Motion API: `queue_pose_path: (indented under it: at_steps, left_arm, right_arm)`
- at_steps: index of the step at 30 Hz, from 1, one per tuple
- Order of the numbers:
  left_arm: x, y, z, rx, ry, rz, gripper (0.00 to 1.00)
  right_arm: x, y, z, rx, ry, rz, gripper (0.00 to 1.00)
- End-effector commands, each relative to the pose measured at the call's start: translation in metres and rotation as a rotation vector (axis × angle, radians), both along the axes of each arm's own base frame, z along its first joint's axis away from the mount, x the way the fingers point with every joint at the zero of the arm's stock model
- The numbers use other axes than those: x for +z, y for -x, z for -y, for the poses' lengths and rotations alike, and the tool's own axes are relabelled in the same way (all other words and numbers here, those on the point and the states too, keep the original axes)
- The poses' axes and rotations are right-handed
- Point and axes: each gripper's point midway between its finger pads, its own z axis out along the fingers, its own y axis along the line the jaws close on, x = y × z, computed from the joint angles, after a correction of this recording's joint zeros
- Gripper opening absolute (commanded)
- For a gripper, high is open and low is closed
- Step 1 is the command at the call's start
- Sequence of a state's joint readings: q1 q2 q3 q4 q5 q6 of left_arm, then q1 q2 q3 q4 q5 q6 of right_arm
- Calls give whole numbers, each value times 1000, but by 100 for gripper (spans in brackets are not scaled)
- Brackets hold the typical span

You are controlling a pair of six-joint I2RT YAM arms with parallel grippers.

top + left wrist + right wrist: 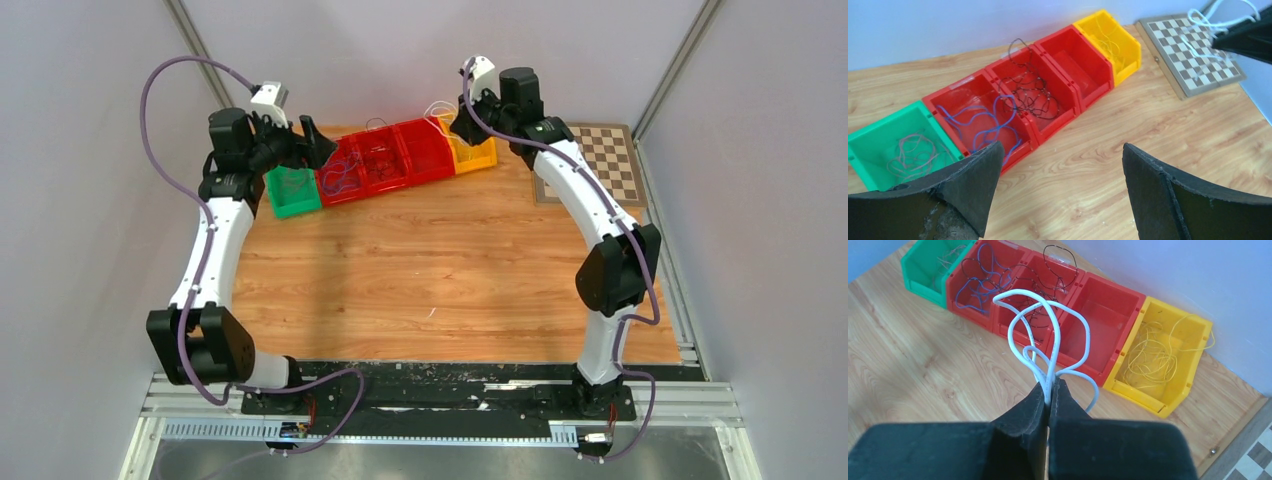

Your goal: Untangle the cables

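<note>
Five open plastic bins in one row: one green plastic bin (870, 145), three red plastic bins (1050, 129), one yellow plastic bin (1127, 62). Five bunches of thin limp wire, one per colour: pinkish-grey wire (910, 155), blue wire (983, 120), black wire (1030, 95), yellow wire (1148, 357), and white wire (1054, 340) pinched between the right fingers (1033, 405). One wooden chessboard (1193, 55), one wood-grain bench (430, 270)

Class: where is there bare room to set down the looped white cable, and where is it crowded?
Free: the wooden tabletop from the row of plastic bins to its near edge; the empty red plastic bin beside the yellow bin. Crowded: every other bin holds wires; the checkered chessboard occupies the far-right corner.
</note>
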State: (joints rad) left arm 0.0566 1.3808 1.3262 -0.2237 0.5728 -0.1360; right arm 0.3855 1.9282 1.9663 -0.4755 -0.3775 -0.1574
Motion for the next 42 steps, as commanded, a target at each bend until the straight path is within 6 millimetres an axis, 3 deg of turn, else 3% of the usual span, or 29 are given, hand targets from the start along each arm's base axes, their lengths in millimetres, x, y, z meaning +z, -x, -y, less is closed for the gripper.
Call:
queue_pose_path:
  at_steps: [1, 2, 5, 9, 12, 16, 19, 22, 25, 28, 29, 35, 36, 37, 38, 39, 42]
  left_arm:
    - [0, -27, -16, 86, 61, -53, 90]
    - [-2, -33, -16, 83, 73, -53, 87]
    - [-32, -61, -16, 114, 118, -132, 80]
    - [-66, -90, -13, 158, 159, -231, 86]
    - [-78, -104, -4, 160, 171, -207, 89]
    - [-94, -126, 5, 166, 152, -200, 85]
    - [-117, -141, 4, 191, 155, -247, 75]
    - [-124, -151, 19, 169, 141, -242, 64]
    - [-125, -159, 29, 135, 125, -204, 44]
    - [-122, -169, 42, 90, 122, -170, 7]
    - [-122, -170, 47, 74, 126, -169, 3]
    - [-117, -194, 71, 21, 143, -124, 0]
    - [-131, -199, 75, 18, 135, -147, 0]
    - [-128, -203, 74, 31, 128, -154, 0]
    - [-145, -207, 77, 35, 118, -184, 0]
    - [-144, -211, 76, 53, 110, -187, 0]
    - [-169, -217, 78, 83, 69, -225, 0]
  right_arm:
    - [33, -1, -16, 25, -91, 57, 0]
    - [31, 0, -16, 21, -87, 52, 0]
    - [27, 5, -9, 3, -66, 54, 0]
    - [24, 13, 3, -24, -30, 66, 0]
    - [19, 19, 10, -36, -5, 65, 0]
    - [9, 23, 16, -47, 21, 57, 0]
    - [8, 23, 17, -50, 30, 61, 0]
    - [6, 20, 19, -59, 39, 63, 0]
    - [3, 18, 21, -63, 39, 54, 0]
    - [-1, 15, 22, -68, 42, 47, 0]
    - [-2, 14, 22, -68, 41, 46, 0]
    - [-7, 12, 22, -73, 41, 32, 0]
    - [-8, 12, 22, -73, 42, 30, 0]
    - [-8, 13, 23, -73, 43, 28, 0]
    - [-9, 13, 23, -75, 44, 28, 0]
    - [-9, 13, 24, -78, 46, 28, 0]
    - [-12, 14, 27, -85, 54, 25, 0]
